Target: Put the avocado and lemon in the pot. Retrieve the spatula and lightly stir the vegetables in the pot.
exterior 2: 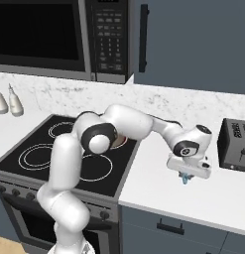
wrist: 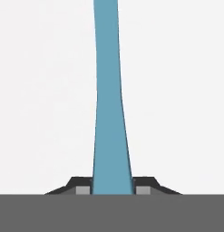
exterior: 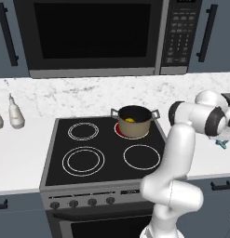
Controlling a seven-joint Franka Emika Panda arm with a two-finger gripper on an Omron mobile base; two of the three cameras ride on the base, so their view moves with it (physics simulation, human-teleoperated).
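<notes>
We see the two-finger gripper (wrist: 112, 190) with its jaws clamped on the slim light-blue spatula (wrist: 109, 104), low over the white counter (exterior 2: 158, 183) at the stove's three o'clock. Its blade is cut off. The small yellow lemon (exterior: 130, 120) sits, half hidden, in the tan-brown pot (exterior: 134, 122).

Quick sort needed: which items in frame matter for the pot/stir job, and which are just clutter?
Job items:
- pot on the rear right burner
- lemon inside the pot
- spatula, gripper shut on it, over the counter right of the stove

Clutter:
- two bottles left of the stove
- toaster on the right counter
- microwave above the stove
</notes>
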